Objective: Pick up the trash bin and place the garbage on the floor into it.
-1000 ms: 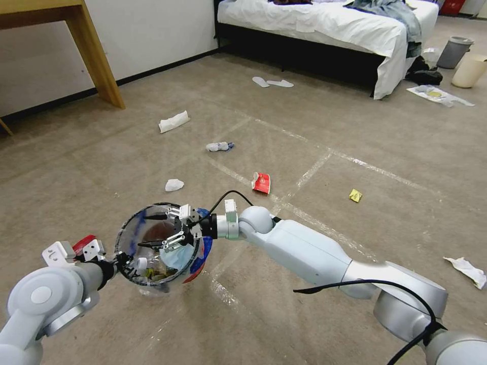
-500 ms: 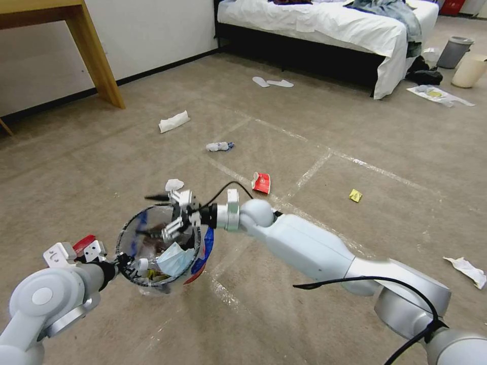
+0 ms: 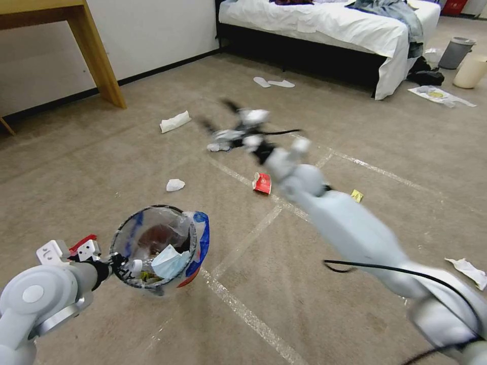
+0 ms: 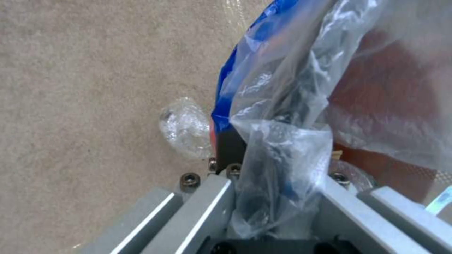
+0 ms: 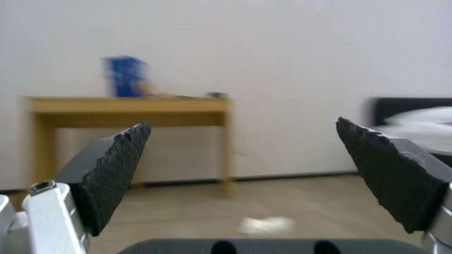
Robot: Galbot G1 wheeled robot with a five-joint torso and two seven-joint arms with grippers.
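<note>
From my head, my left claw [image 3: 114, 263] is clamped on the near rim of the bin [image 3: 154, 248], which hangs off the floor just ahead of it with a blue mask [image 3: 170, 261] and other scraps already inside the liner. My right claw [image 3: 223, 119] is flung far out from the bin, blurred in mid-swing, above the floor beside a crumpled tissue-and-blue scrap [image 3: 219, 147]; a red wrapper [image 3: 262, 183] lies back along my forearm, a small white tissue [image 3: 174, 185] between that claw and the bin, a folded tissue [image 3: 175, 121] off to its left, a yellow scrap [image 3: 356, 195] and another tissue [image 3: 466, 270] to its right. I judge the step to be the reach for the next piece, and the next move calls for slowing, turning the fingers down over one piece and closing on it. From my left wrist, the fingers pinch the bin's rim and bunched liner [image 4: 278, 151] together, red wall just beyond. From my right wrist, the two black pads [image 5: 120, 169] stand wide apart with nothing between them, facing a wooden table [image 5: 132, 106] and the wall, a white scrap [image 5: 266, 224] on the floor below. A second ago that right claw hung inside the bin's mouth over the mask; it has since lifted clear and swung away, while the bin has barely shifted
</note>
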